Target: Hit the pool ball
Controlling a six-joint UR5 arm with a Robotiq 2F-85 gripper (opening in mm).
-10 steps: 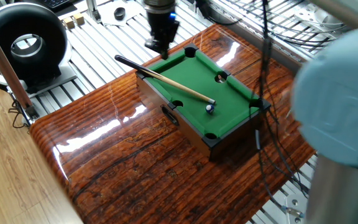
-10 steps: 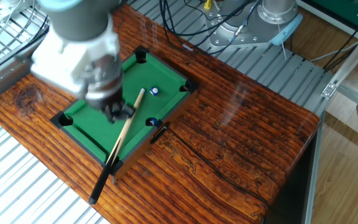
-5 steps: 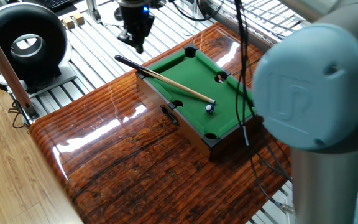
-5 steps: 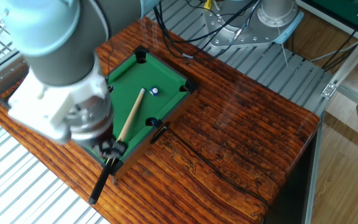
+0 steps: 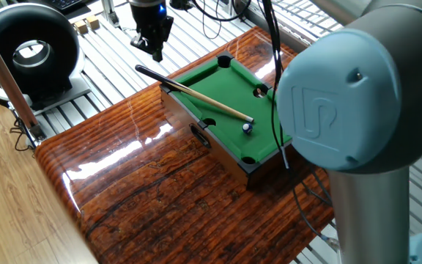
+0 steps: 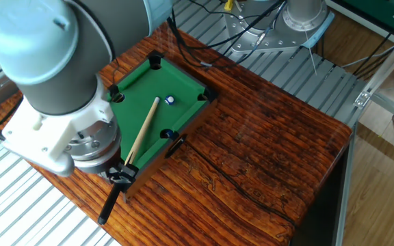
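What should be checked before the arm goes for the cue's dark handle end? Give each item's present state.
1. Pool ball on the green felt, close to the pale tip of the cue: ok.
2. Cue lies across the rail of the mini pool table, dark handle sticking out past the corner: ok.
3. Hand above and beyond the handle end, not touching the cue: ok.
4. Hand open wide enough for the handle: cannot tell, fingers small and dark.
5. Hand lined up with the cue's axis: cannot tell; the arm hides it in the other fixed view.
6. Pocket beyond the ball, roughly along the cue's line: not ok, the line runs to the end rail between two pockets.
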